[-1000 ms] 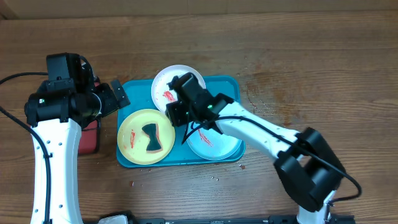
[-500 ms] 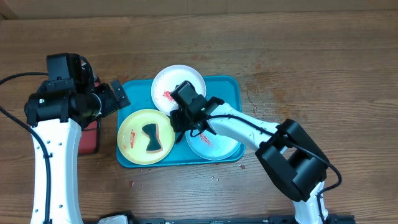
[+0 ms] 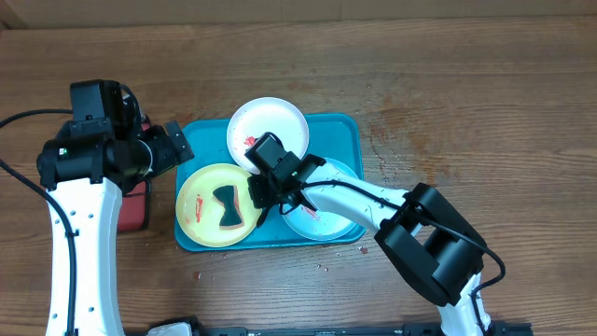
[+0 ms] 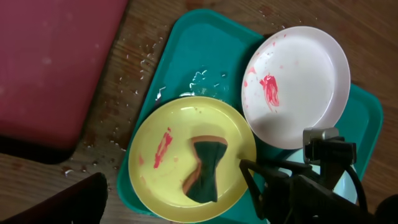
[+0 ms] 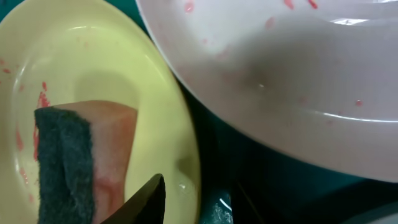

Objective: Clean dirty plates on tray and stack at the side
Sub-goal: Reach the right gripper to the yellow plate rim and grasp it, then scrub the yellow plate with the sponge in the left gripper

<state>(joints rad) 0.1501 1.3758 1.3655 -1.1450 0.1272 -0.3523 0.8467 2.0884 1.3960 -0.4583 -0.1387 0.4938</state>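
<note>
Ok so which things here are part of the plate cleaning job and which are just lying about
Part of the job: white plate, yellow-green plate, mint plate, sponge on the yellow-green plate, turquoise tray.
Just lying about: red tray on the table beside the turquoise tray, not touching it.

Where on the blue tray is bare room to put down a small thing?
Two corners of the tray are bare: one bordered by the white plate and yellow-green plate, one to the white plate's right, beyond the mint plate. The middle is crowded: plates meet there under the right end effector.
</note>
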